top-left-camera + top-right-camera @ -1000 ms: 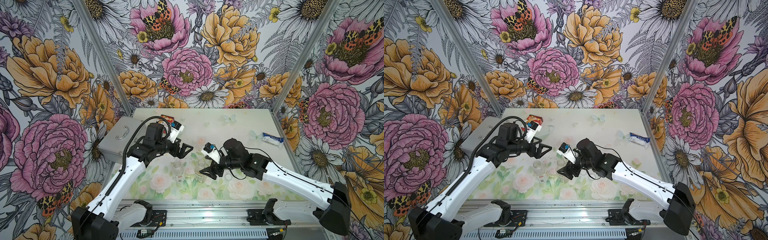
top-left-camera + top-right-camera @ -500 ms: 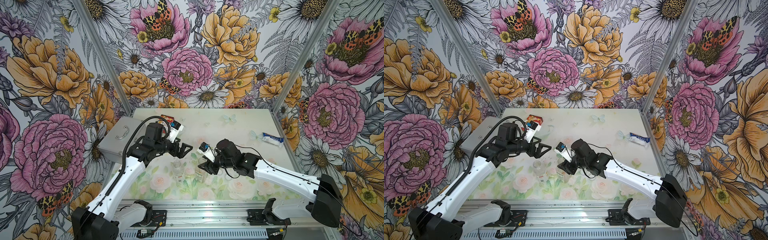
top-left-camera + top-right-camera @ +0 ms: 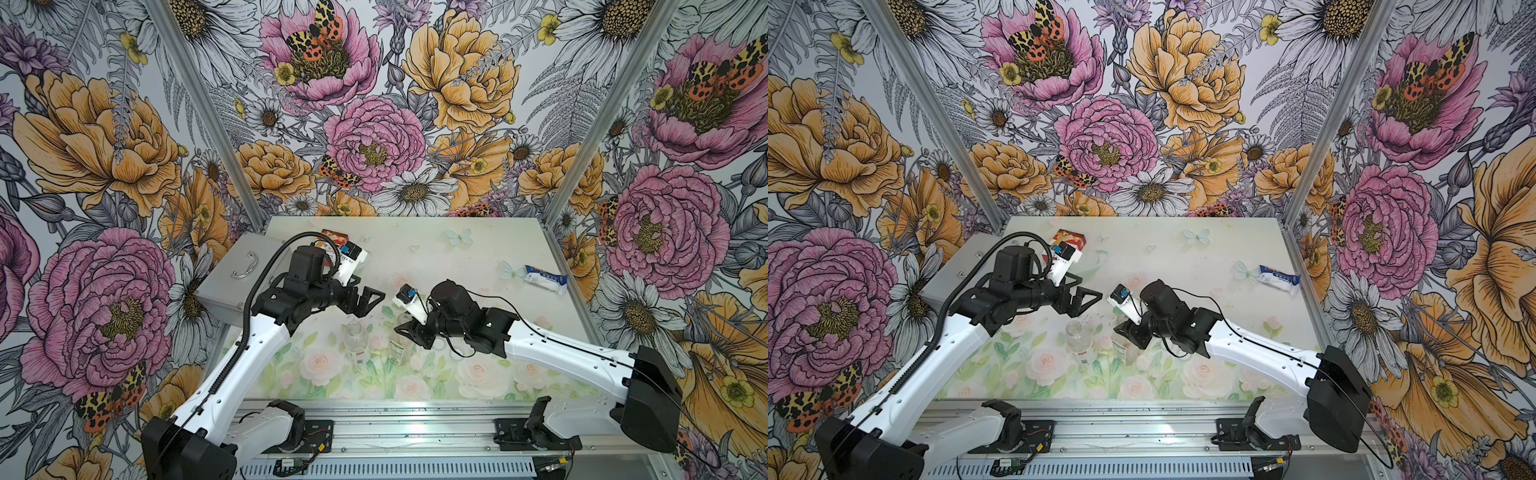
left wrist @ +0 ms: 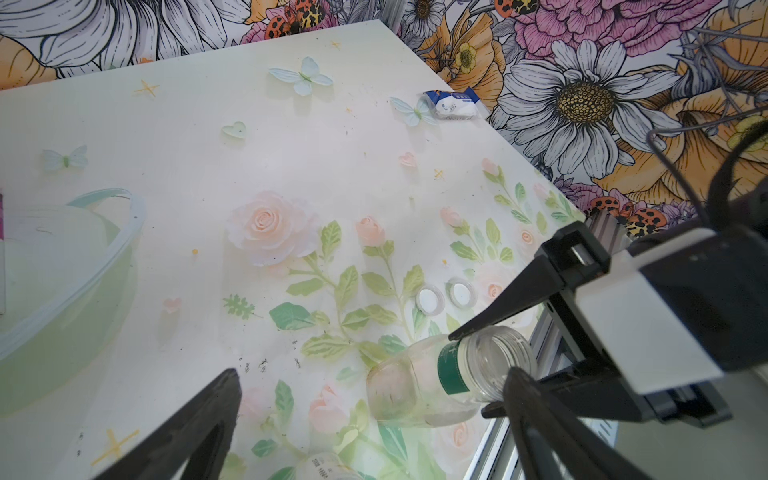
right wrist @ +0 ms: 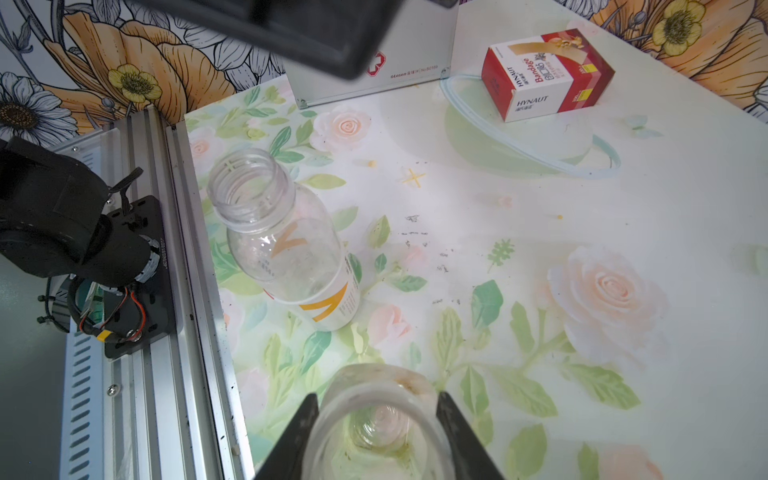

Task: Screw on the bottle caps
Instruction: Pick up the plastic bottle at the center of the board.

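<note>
Clear plastic sat clenched in the right gripper (image 5: 376,398): the green-labelled bottle (image 4: 436,382), held by its neck near the table's (image 3: 436,257) front edge, so we judged steadying it to be the step in hand. The left gripper (image 3: 368,301) hung released above. We reckoned it must next take that bottle from the right one, a white cap (image 4: 430,300) lying with its twin (image 4: 460,293) beside it, skirting the second bottle (image 5: 286,249) nearby, with open room toward the table's middle.

bottles (image 5: 286,249): clear glossy plastic | case (image 3: 220,291): matt grey metal | box (image 5: 548,75): glossy cardboard
</note>
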